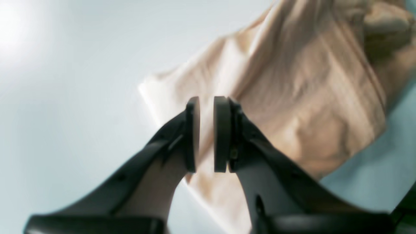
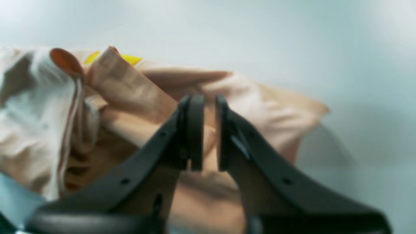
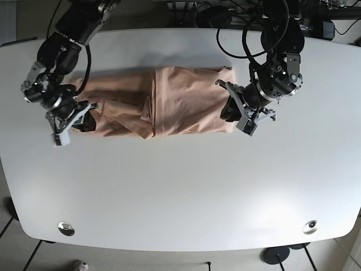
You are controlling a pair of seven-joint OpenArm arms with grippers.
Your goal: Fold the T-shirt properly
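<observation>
While poised over opposite ends of peach T-shirt [image 3: 169,101] on white table [image 3: 186,186]: left gripper [image 1: 206,134] and right gripper [image 2: 209,132], jaws slightly apart, gripping nothing.

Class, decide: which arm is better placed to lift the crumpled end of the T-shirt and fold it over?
Right. The right gripper sits at the T-shirt's bunched end; the left gripper is at the flatter opposite end.

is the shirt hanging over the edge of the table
No, in the base view the T-shirt lies wholly on the white table, well inside its edges.
</observation>
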